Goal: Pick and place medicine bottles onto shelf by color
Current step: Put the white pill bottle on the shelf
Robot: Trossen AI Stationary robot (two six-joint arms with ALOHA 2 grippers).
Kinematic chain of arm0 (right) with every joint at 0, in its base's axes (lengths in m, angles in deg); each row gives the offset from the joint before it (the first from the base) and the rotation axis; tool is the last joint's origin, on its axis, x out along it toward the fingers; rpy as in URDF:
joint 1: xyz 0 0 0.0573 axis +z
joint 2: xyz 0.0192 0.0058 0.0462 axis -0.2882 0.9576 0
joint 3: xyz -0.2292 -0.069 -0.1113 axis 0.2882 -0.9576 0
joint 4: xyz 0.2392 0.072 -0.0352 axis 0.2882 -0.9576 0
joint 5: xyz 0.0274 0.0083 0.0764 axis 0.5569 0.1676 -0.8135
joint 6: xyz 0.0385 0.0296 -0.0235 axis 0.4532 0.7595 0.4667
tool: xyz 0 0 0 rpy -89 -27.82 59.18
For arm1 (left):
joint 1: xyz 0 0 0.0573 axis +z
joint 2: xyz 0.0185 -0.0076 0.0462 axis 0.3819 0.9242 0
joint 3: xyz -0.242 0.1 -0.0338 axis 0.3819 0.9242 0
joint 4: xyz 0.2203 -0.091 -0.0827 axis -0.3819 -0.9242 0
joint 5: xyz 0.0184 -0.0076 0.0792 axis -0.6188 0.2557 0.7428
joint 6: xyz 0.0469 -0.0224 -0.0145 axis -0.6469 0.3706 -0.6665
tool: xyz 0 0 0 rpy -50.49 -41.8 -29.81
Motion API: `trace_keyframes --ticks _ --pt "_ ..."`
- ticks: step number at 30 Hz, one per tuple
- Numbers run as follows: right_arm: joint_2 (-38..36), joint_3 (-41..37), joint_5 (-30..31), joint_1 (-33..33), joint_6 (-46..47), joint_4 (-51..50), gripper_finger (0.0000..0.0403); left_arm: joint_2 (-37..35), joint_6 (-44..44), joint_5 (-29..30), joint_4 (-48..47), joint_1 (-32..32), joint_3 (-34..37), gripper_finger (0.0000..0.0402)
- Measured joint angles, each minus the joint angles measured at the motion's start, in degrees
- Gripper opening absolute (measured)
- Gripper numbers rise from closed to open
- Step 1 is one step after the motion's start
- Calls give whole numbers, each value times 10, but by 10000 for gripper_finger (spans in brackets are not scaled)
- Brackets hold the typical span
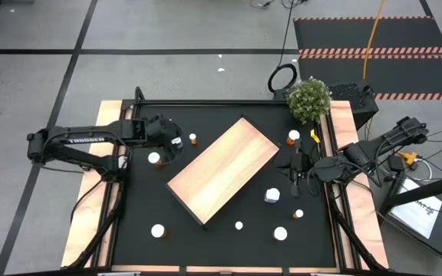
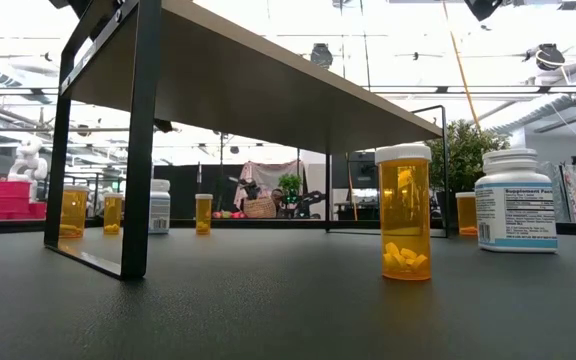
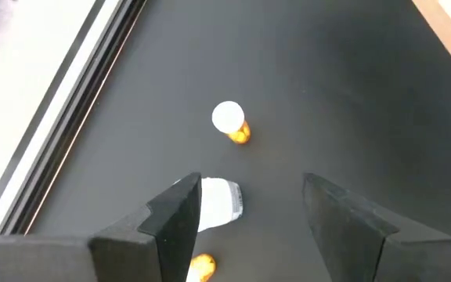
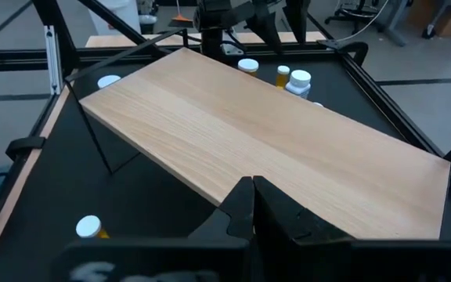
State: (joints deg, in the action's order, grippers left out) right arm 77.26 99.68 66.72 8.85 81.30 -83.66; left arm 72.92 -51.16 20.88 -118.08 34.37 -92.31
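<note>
Left hand (image 3: pixel 245 215) above bottles.
Its fingers stood apart over a white bottle (image 3: pixel 219 205); right hand (image 4: pixel 253 205) (shut) faced the shelf (image 4: pixel 272 149).

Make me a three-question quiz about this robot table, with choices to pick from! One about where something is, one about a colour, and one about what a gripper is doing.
1. Where is the shelf?
A. In the middle of the table
B. On the floor
C. Under the plant

2. What colour is the cap of the nearest orange bottle in the low view?
A. Red
B. White
C. Blue

3. How are the right gripper fingers?
A. Wide open
B. Holding a bottle
C. Shut, holding nothing

Answers:
1. A, the high view shows the pale board mid-table between both arms.
2. B, its cap is white above the orange body.
3. C, the right wrist view shows the fingers pressed together over the shelf, empty.
</note>
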Motion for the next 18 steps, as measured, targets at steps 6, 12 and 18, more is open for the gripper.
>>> trace_keyframes --ticks 6,12,18 --pt "0 0 1 -2 -9 5 0 0 24 -3 -19 1 -2 223" --pt "0 0 3 -5 -16 21 0 -1 31 7 -79 9 -66 223" --pt "0 0 17 -17 -15 26 0 4 60 -3 -107 20 -67 223"
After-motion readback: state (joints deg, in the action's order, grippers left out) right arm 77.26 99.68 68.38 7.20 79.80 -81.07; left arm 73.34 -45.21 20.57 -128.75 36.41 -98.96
